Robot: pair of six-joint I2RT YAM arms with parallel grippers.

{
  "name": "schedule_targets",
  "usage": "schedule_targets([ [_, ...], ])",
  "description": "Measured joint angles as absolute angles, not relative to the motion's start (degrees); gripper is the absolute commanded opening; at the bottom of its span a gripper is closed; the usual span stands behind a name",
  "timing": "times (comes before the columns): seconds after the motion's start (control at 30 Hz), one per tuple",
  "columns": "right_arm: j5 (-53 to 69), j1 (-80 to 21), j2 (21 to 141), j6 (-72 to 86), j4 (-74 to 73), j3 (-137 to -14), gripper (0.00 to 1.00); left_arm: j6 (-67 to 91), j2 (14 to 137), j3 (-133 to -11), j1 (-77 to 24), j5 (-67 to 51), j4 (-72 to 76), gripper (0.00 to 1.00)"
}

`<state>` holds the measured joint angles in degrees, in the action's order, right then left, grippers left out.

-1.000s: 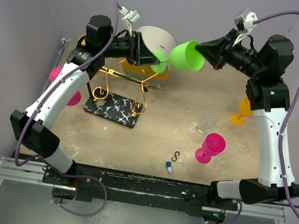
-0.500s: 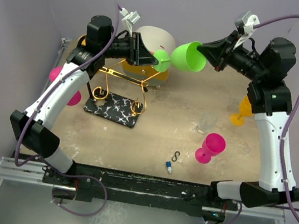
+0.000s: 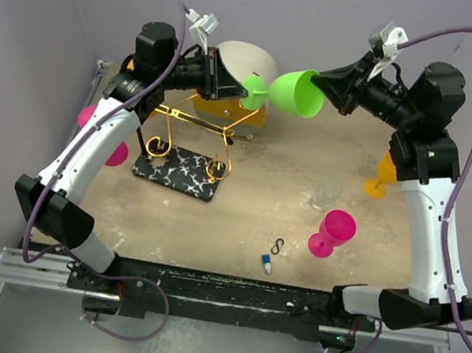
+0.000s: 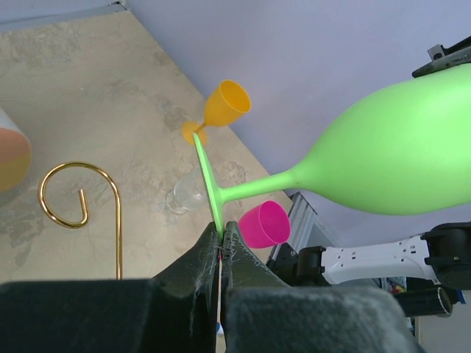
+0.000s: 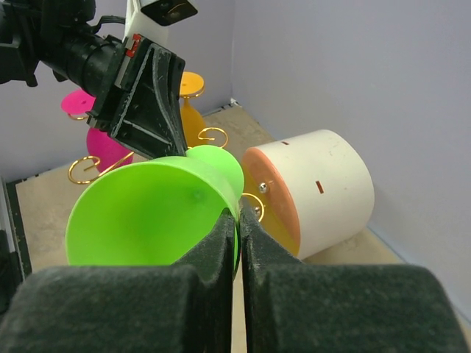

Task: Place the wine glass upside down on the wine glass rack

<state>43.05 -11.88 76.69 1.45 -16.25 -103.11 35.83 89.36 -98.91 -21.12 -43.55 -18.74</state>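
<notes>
A bright green wine glass (image 3: 297, 92) hangs on its side above the back of the table, held at both ends. My left gripper (image 3: 247, 92) is shut on the edge of its round foot (image 4: 208, 176), seen edge-on between the fingertips in the left wrist view. My right gripper (image 5: 238, 220) is shut on the rim of the bowl (image 5: 147, 213). The wine glass rack (image 3: 195, 122), gold wire with curled arms on a black marbled base (image 3: 179, 171), stands below and left of the glass. One curled hook (image 4: 77, 195) shows in the left wrist view.
A round cream drawer box (image 3: 244, 62) lies behind the rack. A pink glass (image 3: 332, 231), an orange glass (image 3: 383, 176) and a clear glass (image 3: 327, 193) are on the right; another pink glass (image 3: 93, 120) is by the left wall. A small clip (image 3: 277, 246) lies near the front.
My left gripper's jaws have shut onto the foot of the green glass. The right arm, still gripping the rim, has barely shifted.
</notes>
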Motion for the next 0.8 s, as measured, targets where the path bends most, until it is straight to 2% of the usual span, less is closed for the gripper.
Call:
schedule_targets([
  [0.13,43.1,-11.9,76.3,1.0,-16.5,-102.5,0.25,35.2,89.4,-98.9,-21.1,-42.5,-19.0,0.00],
  [0.37,43.0,-11.9,74.8,-1.1,-18.2,-101.8,0.66,33.1,88.7,-99.2,-19.3,-42.1,-19.5,0.00],
  [0.4,43.0,-11.9,74.5,-1.6,-18.6,-101.8,0.77,33.2,88.4,-99.2,-18.4,-42.3,-19.5,0.00],
  [0.47,42.9,-11.9,73.6,-2.3,-19.5,-101.8,0.85,33.4,87.7,-99.1,-16.3,-42.8,-19.4,0.00],
  [0.67,43.0,-11.9,72.2,-4.3,-21.2,-102.2,0.88,32.7,85.0,-98.5,-10.2,-42.9,-19.3,0.00],
  [0.8,40.7,-11.9,71.8,-5.1,-22.1,-102.2,0.88,27.0,82.2,-98.8,-9.1,-38.5,-21.6,0.00],
])
